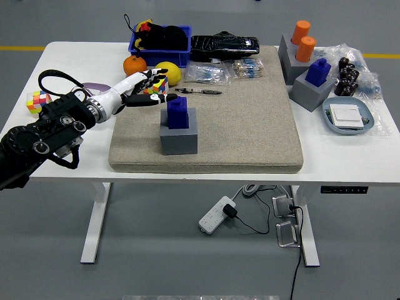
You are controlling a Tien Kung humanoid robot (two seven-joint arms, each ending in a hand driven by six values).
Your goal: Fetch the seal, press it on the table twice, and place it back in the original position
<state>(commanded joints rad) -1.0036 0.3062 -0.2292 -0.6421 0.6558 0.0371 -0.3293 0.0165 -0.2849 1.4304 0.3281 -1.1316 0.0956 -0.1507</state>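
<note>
The dark blue block-shaped seal (177, 111) is seen standing upright in the top of a grey square holder (179, 133), which rests on the left part of a beige rectangular felt mat (250, 119) laid over the white desk (56, 62). The seal is touched by nothing. Just left of the seal, and a little beyond it, the left hand (142, 90) in its white casing is held above the mat's edge with its fingers spread wide and nothing in them; the black fingertips (167, 97) point toward the seal but stand apart from it. The right hand is not in view.

From this alone it cannot be told whether the two presses have already been made and the seal set back, or whether the fetch has not yet begun; no stamp marks can be made out on the mat or desk. If the work is done, only the withdrawal of the arm is left. If not, the seal has yet to be grasped, lifted, pressed twice and returned to the holder.
</note>
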